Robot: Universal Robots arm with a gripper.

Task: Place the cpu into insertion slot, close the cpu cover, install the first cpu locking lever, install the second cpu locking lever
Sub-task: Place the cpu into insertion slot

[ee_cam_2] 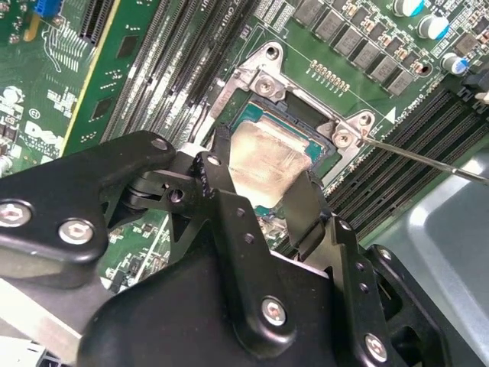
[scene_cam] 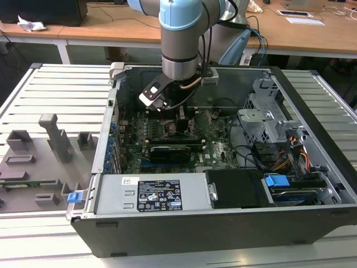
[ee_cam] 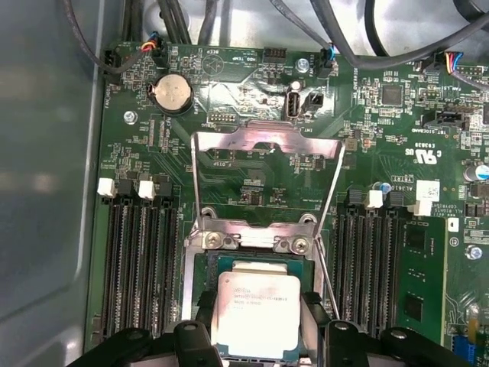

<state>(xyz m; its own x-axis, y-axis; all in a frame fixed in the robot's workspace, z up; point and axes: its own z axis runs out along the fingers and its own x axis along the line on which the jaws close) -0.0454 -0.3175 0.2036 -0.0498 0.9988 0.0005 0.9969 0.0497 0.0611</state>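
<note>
cpu (ee_cam: 256,310): a small flat square chip with a pale silver-grey, faintly brushed metal top on a thin green base. It sits low in the centre of the first wrist view, and in the second wrist view (ee_cam_2: 263,164) its lid gleams at mid-frame. The black, matte jaws are open around it, one of the fingers (ee_cam: 202,313) beside each of two opposite edges. Being square, the chip has no long axis. Its flat top faces up and its edges run parallel to the silver rim of the insertion slot (ee_cam: 252,262), within whose outline it appears. Whether it already rests on the contacts cannot be told. The cpu cover (ee_cam: 267,141), a thin silver frame plate with a window, is swung open above the slot in the first wrist view, with green circuit board visible through the window. Two thin wire locking levers (ee_cam: 195,191) stand free along its sides. Long black memory slots (ee_cam: 141,267) flank the socket. In the exterior view the pale blue and grey arm (scene_cam: 179,33) reaches down into the open computer case (scene_cam: 312,111) on a slatted metal counter (scene_cam: 61,89).
</note>
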